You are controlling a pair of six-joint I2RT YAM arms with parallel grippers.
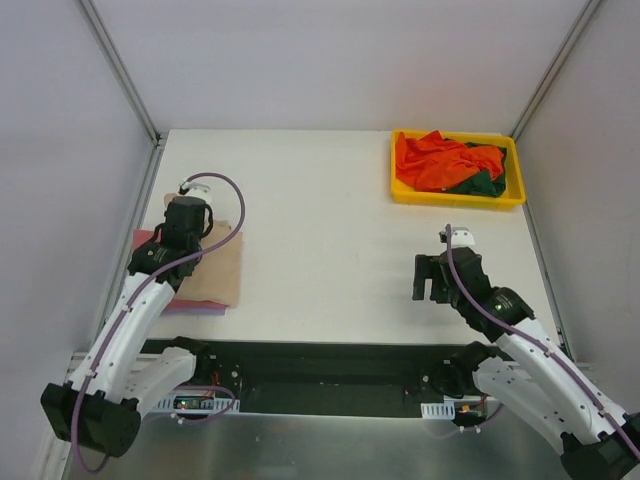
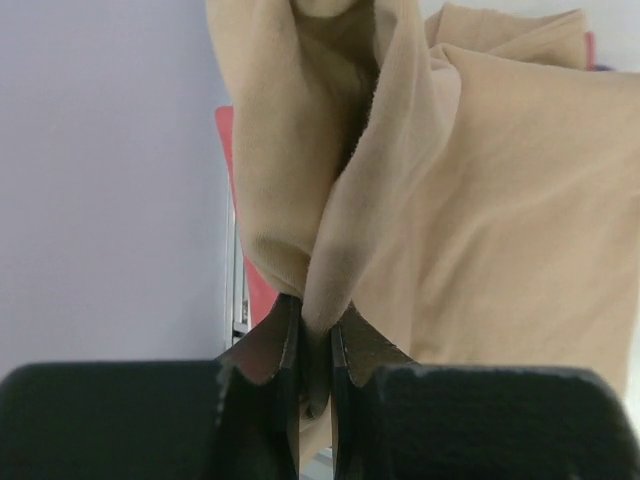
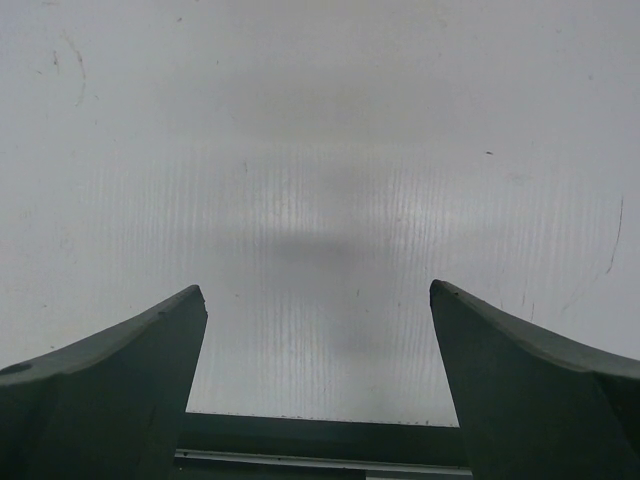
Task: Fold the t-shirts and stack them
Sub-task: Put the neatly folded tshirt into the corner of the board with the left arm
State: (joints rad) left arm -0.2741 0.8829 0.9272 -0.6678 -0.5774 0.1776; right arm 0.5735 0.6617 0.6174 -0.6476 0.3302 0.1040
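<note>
A tan-beige t-shirt (image 1: 214, 272) lies folded at the table's left edge on top of a dusty red shirt (image 1: 143, 240) and a pale lilac one (image 1: 200, 308). My left gripper (image 1: 185, 238) is shut on a bunched fold of the tan shirt (image 2: 480, 230), pinched between its fingertips (image 2: 318, 330); red cloth (image 2: 228, 150) shows behind it. A bright orange shirt (image 1: 435, 160) and a dark green one (image 1: 483, 184) lie crumpled in the yellow tray. My right gripper (image 1: 432, 280) is open and empty over bare table (image 3: 320, 200).
The yellow plastic tray (image 1: 400, 190) stands at the back right corner. White walls and metal posts close in the table on left, right and back. A black strip runs along the near edge (image 3: 320, 440).
</note>
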